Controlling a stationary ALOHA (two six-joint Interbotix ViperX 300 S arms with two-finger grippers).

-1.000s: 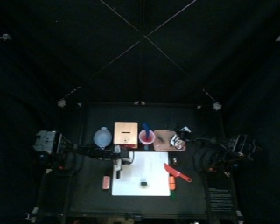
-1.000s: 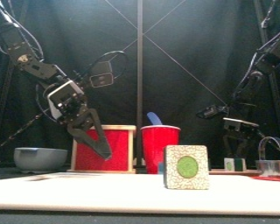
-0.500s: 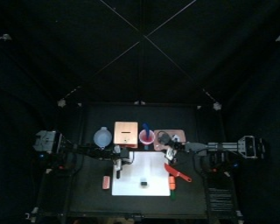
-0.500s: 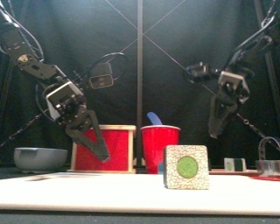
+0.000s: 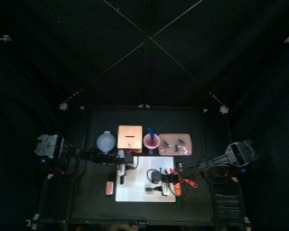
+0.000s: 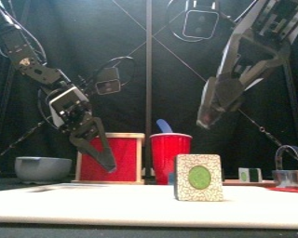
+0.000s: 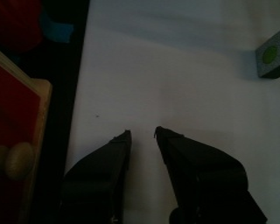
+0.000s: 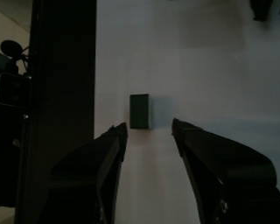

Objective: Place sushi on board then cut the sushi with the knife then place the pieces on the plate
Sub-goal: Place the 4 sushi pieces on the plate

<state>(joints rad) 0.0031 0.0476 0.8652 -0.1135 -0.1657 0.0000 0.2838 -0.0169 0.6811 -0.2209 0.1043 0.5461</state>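
Observation:
One sushi piece (image 6: 197, 177), green face in a pale frame, stands upright on the white board (image 5: 151, 194) near its front. In the right wrist view the sushi piece (image 8: 139, 108) shows as a dark block just beyond my open jaws. My right gripper (image 6: 208, 110) hangs well above the board (image 6: 115, 200), over its middle (image 5: 165, 178), and holds nothing. My left gripper (image 7: 140, 134) hovers low over the board's left rear part, jaws only narrowly apart and empty. A red knife (image 5: 183, 180) lies at the board's right edge. The pink plate (image 5: 175, 143) lies behind the board.
Along the back stand a blue-grey bowl (image 6: 44, 167), a wooden box with a red drawer front (image 6: 112, 158) and a red cup (image 6: 171, 156) holding a blue knife (image 6: 163, 125). A metal cutter (image 6: 290, 172) is at the far right. A small orange item (image 5: 109, 187) lies left of the board.
My right arm has swung from the back right in over the board and come forward and higher in the front view. The left arm and the sushi piece have stayed put.

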